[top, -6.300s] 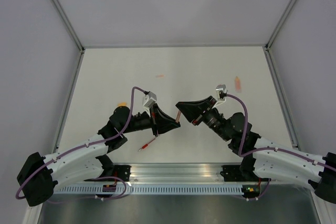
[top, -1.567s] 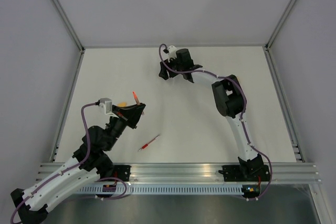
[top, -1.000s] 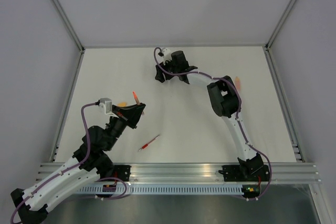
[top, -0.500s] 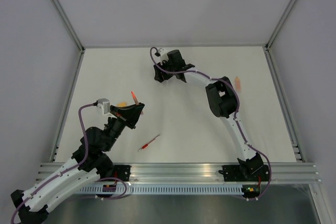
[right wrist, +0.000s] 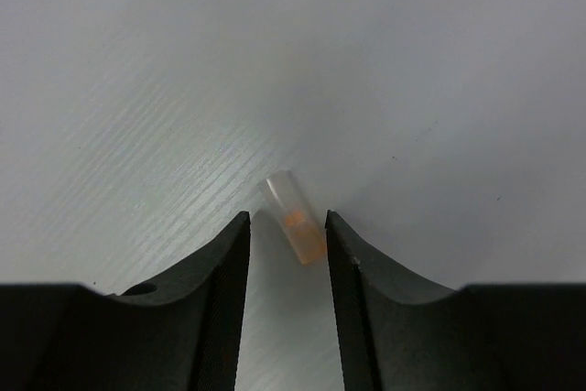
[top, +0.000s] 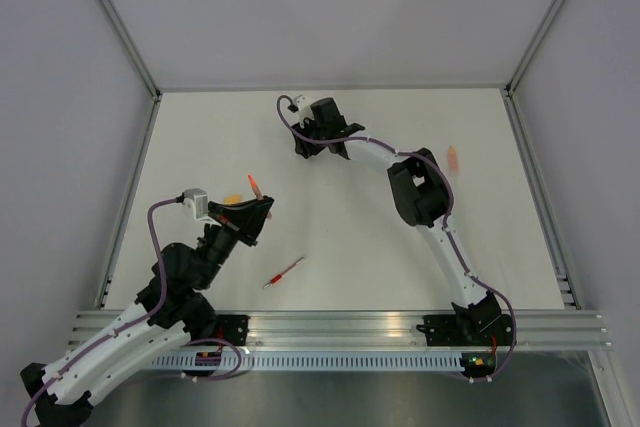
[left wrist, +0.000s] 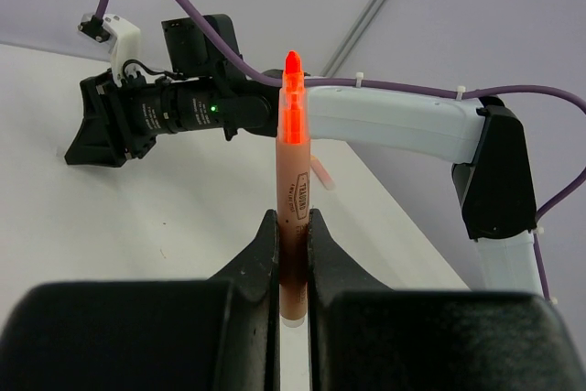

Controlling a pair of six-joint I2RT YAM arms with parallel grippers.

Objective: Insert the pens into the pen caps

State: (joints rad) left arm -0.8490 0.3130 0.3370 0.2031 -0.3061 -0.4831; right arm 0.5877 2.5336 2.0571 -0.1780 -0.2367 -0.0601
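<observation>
My left gripper (left wrist: 292, 226) is shut on an orange pen (left wrist: 295, 180) and holds it upright, bright tip up; from above the pen (top: 255, 186) sticks out of that gripper (top: 258, 209) at the table's left. My right gripper (right wrist: 286, 226) reaches to the far middle of the table (top: 300, 144). It is open and low over a short clear pen cap (right wrist: 295, 219) with orange inside. The cap lies tilted between the fingertips, its near end against the right finger (right wrist: 341, 244). From above the cap is hidden under the gripper. A red pen (top: 284, 272) lies loose near the front.
A pale orange piece (top: 453, 159) lies at the right of the table; whether it is a pen or a cap I cannot tell. A small orange bit (top: 232, 198) sits just left of my left gripper. Grey walls and metal rails (top: 130, 207) enclose the table.
The right arm has swung its gripper slightly left over the far table, and its jaws have widened. The left arm and its pen have moved left.
</observation>
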